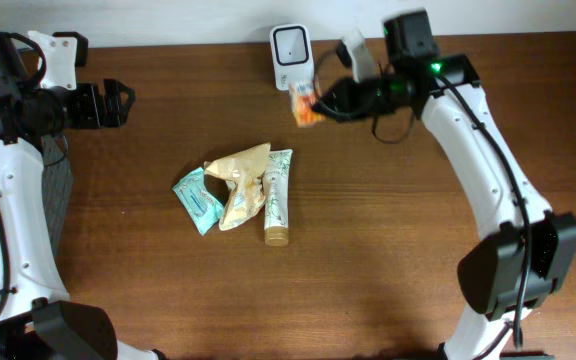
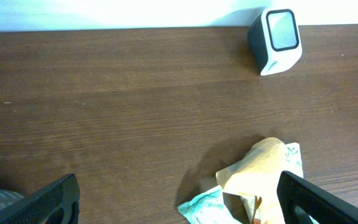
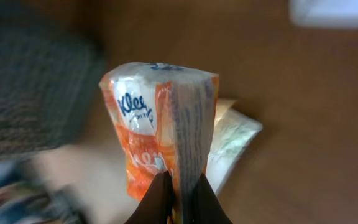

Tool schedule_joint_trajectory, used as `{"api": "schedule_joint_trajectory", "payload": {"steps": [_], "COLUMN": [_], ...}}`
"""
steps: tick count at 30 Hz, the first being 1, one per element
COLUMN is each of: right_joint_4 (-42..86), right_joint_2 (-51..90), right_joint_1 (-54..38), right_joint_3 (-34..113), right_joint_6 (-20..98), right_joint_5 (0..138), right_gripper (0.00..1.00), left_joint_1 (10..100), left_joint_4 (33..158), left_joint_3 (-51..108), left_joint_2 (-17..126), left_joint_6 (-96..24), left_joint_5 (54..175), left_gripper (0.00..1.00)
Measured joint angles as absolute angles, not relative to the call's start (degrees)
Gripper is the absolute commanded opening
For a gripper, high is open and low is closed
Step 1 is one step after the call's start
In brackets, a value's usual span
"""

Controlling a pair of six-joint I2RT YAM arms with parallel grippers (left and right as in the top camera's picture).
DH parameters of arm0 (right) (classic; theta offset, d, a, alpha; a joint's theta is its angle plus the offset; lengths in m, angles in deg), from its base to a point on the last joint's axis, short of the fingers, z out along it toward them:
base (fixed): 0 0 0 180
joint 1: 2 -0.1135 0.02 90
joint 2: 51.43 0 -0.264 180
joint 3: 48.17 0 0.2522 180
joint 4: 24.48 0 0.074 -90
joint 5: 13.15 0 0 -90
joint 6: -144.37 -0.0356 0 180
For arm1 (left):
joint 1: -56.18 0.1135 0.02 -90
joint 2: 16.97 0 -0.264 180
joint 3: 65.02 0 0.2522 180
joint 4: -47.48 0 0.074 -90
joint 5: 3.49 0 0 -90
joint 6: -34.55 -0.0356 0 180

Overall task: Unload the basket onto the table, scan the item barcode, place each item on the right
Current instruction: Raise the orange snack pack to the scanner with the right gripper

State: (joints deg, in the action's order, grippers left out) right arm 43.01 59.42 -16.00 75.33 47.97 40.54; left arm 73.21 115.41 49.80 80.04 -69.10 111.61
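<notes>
The right fingers [image 3: 159, 200] are pinched shut on the seam of an orange tissue pack [image 3: 157, 118], held near the white scanner [image 1: 290, 45] (at the far edge of the bench [image 1: 388, 250]). The left fingers [image 2: 45, 204] are spread wide, holding nothing.

An orange-and-white plastic pack of Kleenex tissues [image 1: 306, 108] [image 3: 160, 124] is being pinched along its crimped seam by the right end effector [image 3: 178, 190], just beside a small white box-shaped barcode scanner [image 1: 290, 48] [image 2: 277, 38]. The scanner is standing at the far edge of the brown wooden surface [image 1: 388, 250], its grey window showing from above.
</notes>
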Motion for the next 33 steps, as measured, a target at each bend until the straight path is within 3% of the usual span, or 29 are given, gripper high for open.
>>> {"api": "schedule_joint_trajectory", "payload": {"steps": [6, 11, 14, 20, 33], "right_joint_4": [23.65, 3.08, -4.42, -7.32, -7.8], "right_joint_2": [60.14, 71.35, 78.33, 87.51, 88.8], "right_joint_1": [-26.18, -26.09, -25.98, -25.98, -25.98], "right_joint_3": [81.97, 82.32, 82.12, 82.06, 82.04], "right_joint_6": [57.55, 73.83, 83.75, 103.99, 108.3], "right_joint_5": [76.65, 91.25, 93.41, 94.31, 95.6], "right_gripper": [0.04, 0.04, 0.04, 0.04, 0.04], "left_joint_1": [73.21, 73.21, 73.21, 73.21, 73.21], "left_joint_4": [115.37, 115.35, 115.31, 115.37, 115.37], "left_joint_3": [49.8, 49.8, 49.8, 49.8, 49.8], "left_joint_2": [80.04, 80.04, 80.04, 80.04, 80.04], "left_joint_6": [-69.1, -69.1, -69.1, -69.1, -69.1], "left_joint_5": [111.59, 111.59, 111.61, 111.61, 111.61], "left_gripper": [0.99, 0.99, 0.99, 0.99, 0.99]}}
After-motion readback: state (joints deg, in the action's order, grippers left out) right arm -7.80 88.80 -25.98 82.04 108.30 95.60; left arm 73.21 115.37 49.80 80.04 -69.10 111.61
